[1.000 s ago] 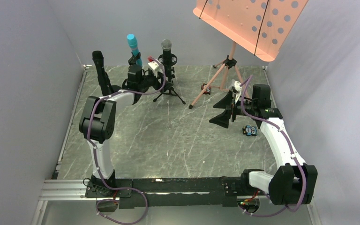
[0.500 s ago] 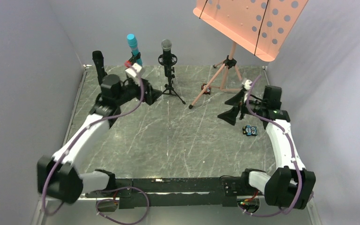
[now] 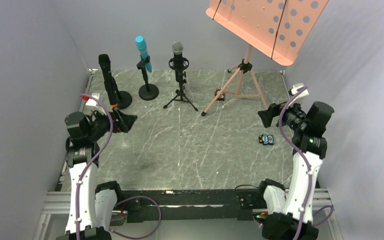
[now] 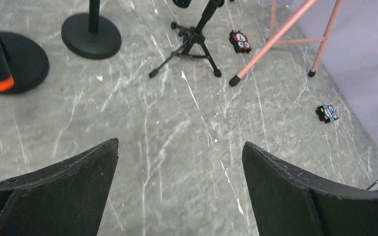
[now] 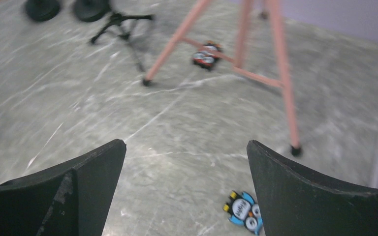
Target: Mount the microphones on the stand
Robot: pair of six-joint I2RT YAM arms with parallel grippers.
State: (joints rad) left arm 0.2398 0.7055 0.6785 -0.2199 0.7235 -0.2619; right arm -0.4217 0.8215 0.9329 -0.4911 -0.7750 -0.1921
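Three mics sit upright on stands (image 3: 148, 91) at the back: cyan mic (image 3: 141, 47), orange-ended black mic (image 3: 108, 80), mesh-headed mic (image 3: 178, 50). Having drawn back from the cyan one, the left gripper (image 4: 179, 147) gapes wide and empty, like the right gripper (image 5: 186, 145); the job looks done.

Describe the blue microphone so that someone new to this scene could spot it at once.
From the pink music stand at back right, look left along the far edge of the table to three mounted microphones. The cyan-blue microphone is the middle one, on a round-based stand; its neighbours, the orange-ended microphone and the mesh-headed microphone, are black.
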